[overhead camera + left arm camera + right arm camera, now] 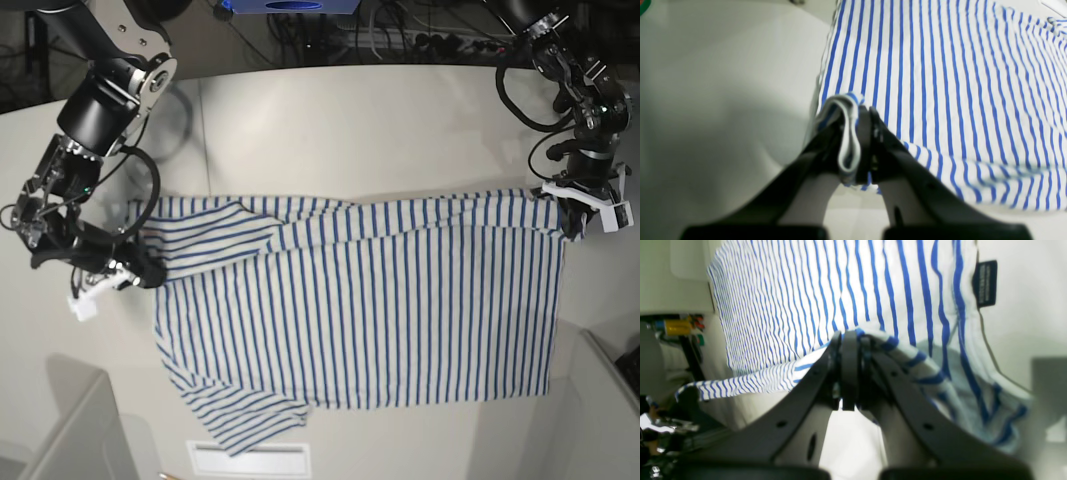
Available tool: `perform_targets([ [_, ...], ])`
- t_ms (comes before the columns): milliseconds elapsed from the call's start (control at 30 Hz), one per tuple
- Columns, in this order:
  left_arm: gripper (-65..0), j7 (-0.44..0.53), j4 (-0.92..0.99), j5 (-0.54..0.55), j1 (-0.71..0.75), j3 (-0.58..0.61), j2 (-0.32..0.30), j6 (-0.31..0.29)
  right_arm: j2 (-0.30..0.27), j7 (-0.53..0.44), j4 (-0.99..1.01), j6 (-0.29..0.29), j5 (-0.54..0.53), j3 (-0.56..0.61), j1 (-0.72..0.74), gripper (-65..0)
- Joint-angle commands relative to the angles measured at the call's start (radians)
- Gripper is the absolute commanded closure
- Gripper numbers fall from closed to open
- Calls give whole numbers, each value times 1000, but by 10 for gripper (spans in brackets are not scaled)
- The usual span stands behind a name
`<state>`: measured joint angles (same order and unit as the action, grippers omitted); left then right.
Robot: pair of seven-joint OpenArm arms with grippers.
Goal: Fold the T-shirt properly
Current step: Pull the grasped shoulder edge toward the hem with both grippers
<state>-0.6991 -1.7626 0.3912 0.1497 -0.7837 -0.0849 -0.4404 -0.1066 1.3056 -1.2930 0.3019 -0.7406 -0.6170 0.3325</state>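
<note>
Left gripper (858, 133): clamped on T-shirt (380, 300) hem, 3 o'clock.
Right gripper (853, 366): pinching collar, 9 o'clock.
Right wrist only: dark tag (985, 283).
Table (350, 130): pale, T-shirt spread centre.

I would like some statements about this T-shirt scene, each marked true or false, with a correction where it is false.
1. Both grippers are shut on the T-shirt. True: the left gripper and the right gripper each pinch striped cloth.
2. The stripes are red. False: they are blue.
3. A dark neck tag shows in the right wrist view. True.
4. The shirt is already folded into a small square. False: it lies spread wide over the table.
5. The left gripper holds a sleeve. False: it holds a corner at the hem end.
</note>
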Motion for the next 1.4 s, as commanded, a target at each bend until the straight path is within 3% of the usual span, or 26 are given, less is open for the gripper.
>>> perform_targets([
  [0,0,25,-10,-18,-11,-1,-19,5,-14,-21,-9,1,-24,29,29,0],
  [167,0,25,-1,-119,-43,51,-25,5,-31,-99,26,1,-26,145,35,0],
  [333,0,25,23,-166,-85,63,-26,5,-32,-122,134,1,-24,164,87,0],
  [433,0,28,60,-165,-95,65,-26,5,-35,-151,161,1,-24,168,98,0],
  [633,0,28,129,-166,-150,65,-43,5,-95,-242,169,1,-24,271,107,0],
  [1133,0,31,221,-166,-178,66,-49,5,-103,-291,280,1,-26,282,122,0],
  [1167,0,31,221,-166,-178,66,-56,5,-103,-291,278,1,-26,279,122,-20],
  [1267,0,29,223,-165,-180,66,-72,5,-104,-291,277,1,-26,273,122,-203],
  [1367,-224,31,223,-165,-197,65,-74,5,-106,-332,275,1,-27,273,119,-240],
])
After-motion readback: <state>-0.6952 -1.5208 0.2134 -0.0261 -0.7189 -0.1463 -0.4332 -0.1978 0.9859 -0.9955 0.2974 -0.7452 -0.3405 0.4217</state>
